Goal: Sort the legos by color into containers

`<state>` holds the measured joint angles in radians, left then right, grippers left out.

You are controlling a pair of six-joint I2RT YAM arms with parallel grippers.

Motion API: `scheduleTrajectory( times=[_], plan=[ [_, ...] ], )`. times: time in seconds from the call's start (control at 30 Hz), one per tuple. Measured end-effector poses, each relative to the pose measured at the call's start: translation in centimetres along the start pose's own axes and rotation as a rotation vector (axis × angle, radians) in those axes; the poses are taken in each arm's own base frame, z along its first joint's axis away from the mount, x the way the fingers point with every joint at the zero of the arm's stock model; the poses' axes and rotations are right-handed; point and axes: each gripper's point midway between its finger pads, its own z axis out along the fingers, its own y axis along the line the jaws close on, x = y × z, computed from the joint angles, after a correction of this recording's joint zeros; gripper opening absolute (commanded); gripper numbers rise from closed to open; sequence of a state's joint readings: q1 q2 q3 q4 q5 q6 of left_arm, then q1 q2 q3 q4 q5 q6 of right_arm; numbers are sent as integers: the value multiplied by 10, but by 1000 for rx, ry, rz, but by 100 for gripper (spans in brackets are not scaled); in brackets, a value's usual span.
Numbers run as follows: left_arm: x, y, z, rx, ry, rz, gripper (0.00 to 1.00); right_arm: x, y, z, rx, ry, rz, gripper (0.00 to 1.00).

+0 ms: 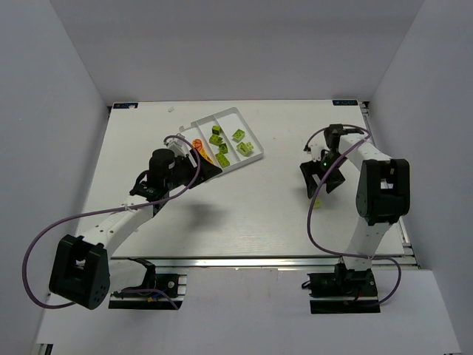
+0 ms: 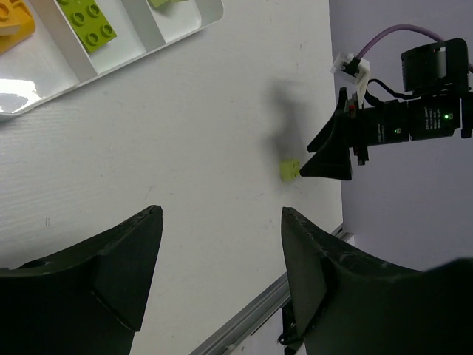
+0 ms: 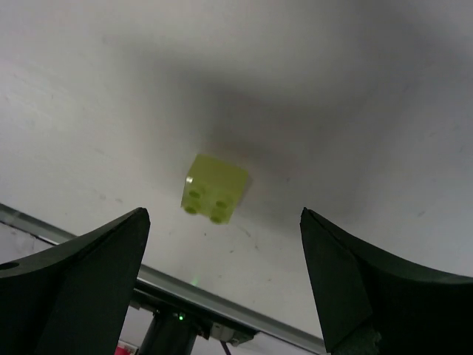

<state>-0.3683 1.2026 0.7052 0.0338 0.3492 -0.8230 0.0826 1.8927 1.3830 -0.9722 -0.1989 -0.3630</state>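
Observation:
The white tray (image 1: pixel 205 126) lies at the table's back centre. Its left compartment holds orange-yellow legos (image 1: pixel 198 146); the middle (image 1: pixel 217 137) and right (image 1: pixel 240 139) compartments hold lime green legos. One lime lego (image 1: pixel 318 202) lies alone on the table at the right. My right gripper (image 1: pixel 320 190) hovers just over it, open and empty; in the right wrist view the lego (image 3: pixel 214 188) lies between and just ahead of the fingertips of the gripper (image 3: pixel 225 216). My left gripper (image 1: pixel 210 168) is open and empty at the tray's near end, and its own view (image 2: pixel 222 213) shows bare table between its jaws.
The left wrist view shows the tray's corner (image 2: pixel 44 81) with an orange lego (image 2: pixel 13 22) and a lime lego (image 2: pixel 90 22), the lone lime lego (image 2: pixel 290 170) and the right gripper (image 2: pixel 332 159) beside it. The table's metal front rail (image 3: pixel 222 314) runs some way in front of the lone lego.

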Motion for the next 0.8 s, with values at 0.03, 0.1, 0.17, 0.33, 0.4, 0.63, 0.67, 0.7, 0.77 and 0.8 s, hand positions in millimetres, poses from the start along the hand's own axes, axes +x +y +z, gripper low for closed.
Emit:
scheduleTrajectory(
  times=[0.03,0.1,0.17,0.33,0.4,0.63,0.67,0.7,0.77,0.8],
  plan=[
    [1,0,0,5,3,1,75,11,2,0,-1,27,-5,88],
    [3,-1,0,11,9,3,75,24,7,-4,0,49,-19,85],
    [3,-2,0,19,13,6,75,29,10,-9,5,46,-28,82],
    [4,-3,0,29,18,9,75,33,15,-3,12,46,-45,75],
    [5,-2,0,27,19,9,75,37,17,2,18,61,-40,74],
    [9,-1,-8,31,10,12,75,34,18,18,93,60,-48,74],
    [9,-2,-10,32,7,13,75,33,18,21,106,55,-52,73],
    [9,-3,-11,34,3,14,75,32,17,23,119,51,-53,72],
    [9,-3,-14,34,-2,16,75,31,14,29,156,47,-61,64],
    [9,-2,-15,31,-2,15,75,32,12,31,172,50,-65,60]
  ],
)
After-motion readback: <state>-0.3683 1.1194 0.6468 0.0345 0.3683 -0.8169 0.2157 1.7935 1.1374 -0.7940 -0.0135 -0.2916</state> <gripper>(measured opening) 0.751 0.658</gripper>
